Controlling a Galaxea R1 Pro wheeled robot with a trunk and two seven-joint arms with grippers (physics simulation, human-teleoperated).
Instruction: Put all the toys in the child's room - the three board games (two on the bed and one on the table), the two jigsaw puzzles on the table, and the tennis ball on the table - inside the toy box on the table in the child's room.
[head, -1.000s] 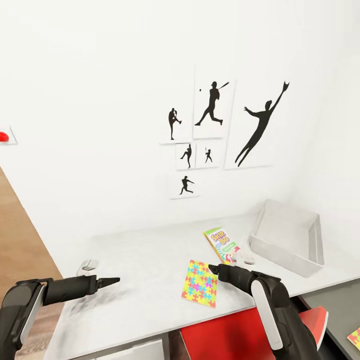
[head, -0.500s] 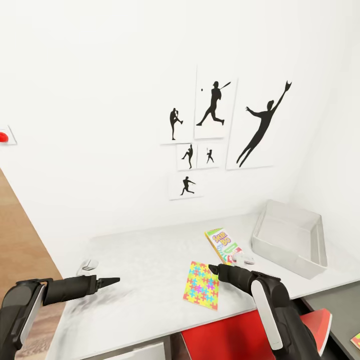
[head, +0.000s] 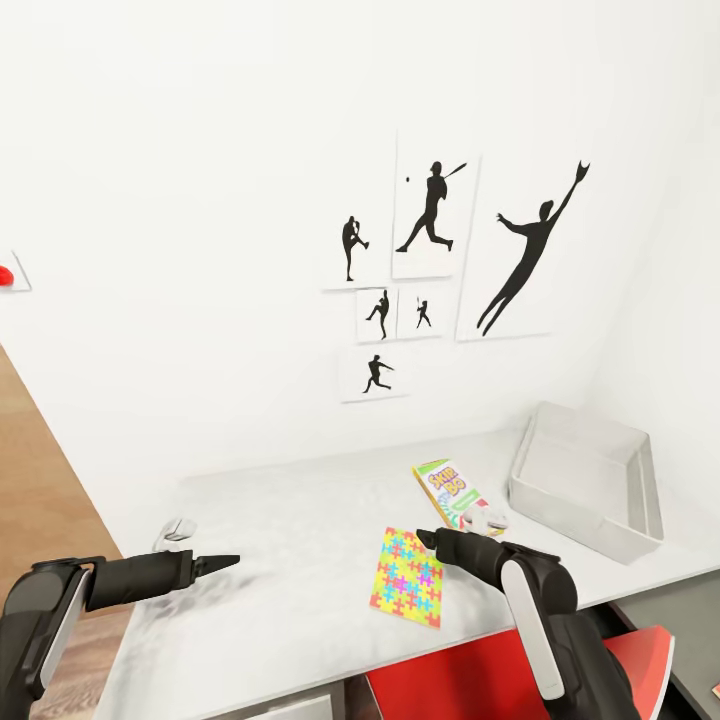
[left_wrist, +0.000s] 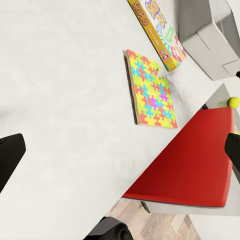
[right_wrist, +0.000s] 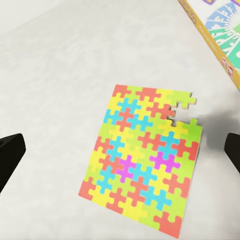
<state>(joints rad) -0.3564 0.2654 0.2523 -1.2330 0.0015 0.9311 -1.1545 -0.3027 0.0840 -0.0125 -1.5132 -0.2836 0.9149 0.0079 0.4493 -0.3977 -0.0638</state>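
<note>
The step in hand looks like the pickup of the first jigsaw, with nothing yet in the box. At the far left, the left gripper (head: 222, 563) hangs over bare bench (head: 280, 520), holding nothing; in the head view its fingers look drawn to a point, though its wrist view shows dark tips at both edges, so I cannot tell whether it is open. The small pale thing just beyond it is part of the gripper itself. Right of centre the jigsaw (head: 407, 577) lies flat near the front edge, one piece at a corner slightly loose. The right gripper (head: 430, 541) hovers just over its right side, fingers spread wide and gripping nothing; the sheet lies between them in the wrist view. Just beyond lies the Skip-Bo box (head: 449, 491). Farther right stands the toy box (head: 585, 480), empty as far as can be seen. The next move likely calls for coming down and catching the thin sheet by an edge, which is awkward as it lies flush on the bench. The Skip-Bo box lies between the jigsaw and the toy box. A red chair seat (head: 460, 680) sits under the front edge, and the tennis ball (left_wrist: 233, 102) shows beyond it.
</note>
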